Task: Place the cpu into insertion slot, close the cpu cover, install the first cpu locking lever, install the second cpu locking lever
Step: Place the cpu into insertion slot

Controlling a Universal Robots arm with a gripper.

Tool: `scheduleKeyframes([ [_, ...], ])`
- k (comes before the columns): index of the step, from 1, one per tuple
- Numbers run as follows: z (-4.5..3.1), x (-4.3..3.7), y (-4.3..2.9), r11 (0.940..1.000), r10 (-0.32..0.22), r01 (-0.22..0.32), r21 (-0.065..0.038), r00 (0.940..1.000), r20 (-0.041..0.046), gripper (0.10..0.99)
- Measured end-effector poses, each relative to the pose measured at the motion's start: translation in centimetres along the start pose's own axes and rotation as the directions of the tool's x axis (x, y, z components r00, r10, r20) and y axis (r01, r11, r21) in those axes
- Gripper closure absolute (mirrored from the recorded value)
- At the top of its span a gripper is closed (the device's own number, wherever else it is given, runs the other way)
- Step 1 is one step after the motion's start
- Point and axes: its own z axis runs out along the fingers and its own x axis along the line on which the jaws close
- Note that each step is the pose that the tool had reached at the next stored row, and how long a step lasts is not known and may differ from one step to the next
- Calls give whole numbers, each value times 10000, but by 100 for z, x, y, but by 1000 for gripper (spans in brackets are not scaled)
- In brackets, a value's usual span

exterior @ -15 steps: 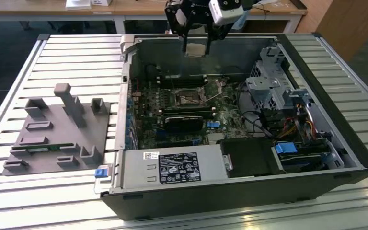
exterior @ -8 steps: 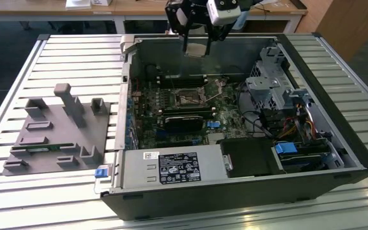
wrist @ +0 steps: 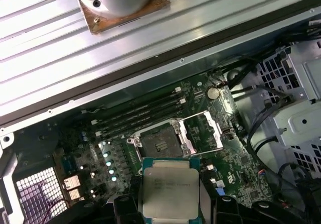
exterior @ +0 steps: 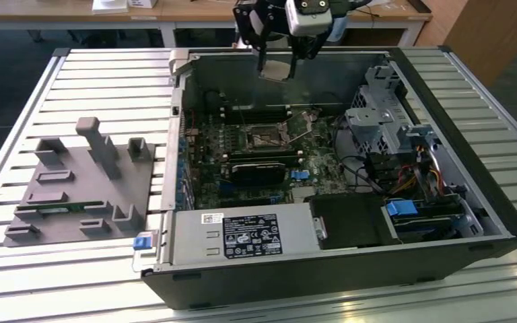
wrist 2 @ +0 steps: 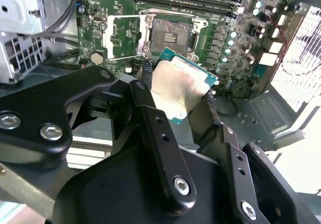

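**Chip held in the gripper, high above the open socket**

The gripper point(wrist 2: 178, 86) is closed on the cpu chip point(wrist 2: 181, 92). Its two black fingers point(wrist 2: 146, 91) press against opposite edges of the chip, which spans the gap between them. In the first wrist view the chip point(wrist: 169, 188) shows a pale metal face with a thin green rim, and it hangs clear of the board below.

The socket point(wrist: 159, 144) lies well apart from the chip, down on the green board, with its dark square centre uncovered. In the exterior view the gripper point(exterior: 277, 67) holds the chip in front of the far wall of the computer case point(exterior: 474, 202). That puts it higher than the socket point(exterior: 263, 140) and towards the far side of it.

The cover point(wrist: 203, 131) is swung open. It lies right beside the socket as a thin metal frame, and the board shows through its square window. The long black memory slots point(wrist: 138, 114) run in a row close along another side of the socket.

In the exterior view a black card point(exterior: 258, 171) sits just on the near side of the socket. A metal drive cage point(exterior: 380, 121) stands off to the exterior view's right of the socket, inside the case. Well away from the socket to the exterior view's left, outside the case, a grey holder block point(exterior: 79, 188) rests on the slatted table point(exterior: 25, 101).
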Motion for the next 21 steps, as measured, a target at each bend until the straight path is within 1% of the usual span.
scheduleKeyframes([
  [3, 0, 0, 0, 9991, 431, -431, -6, 9991, 38, 549],
  [5, 0, 0, 0, 9974, 722, -722, -11, 9974, 63, 549],
  [10, 1, 0, 0, 9898, 1428, -1427, -27, 9897, 124, 549],
  [15, 3, 0, 0, 9783, 2070, -2069, -44, 9782, 180, 549],
  [21, 7, 0, -1, 9612, 2759, -2759, -62, 9609, 243, 549],
])
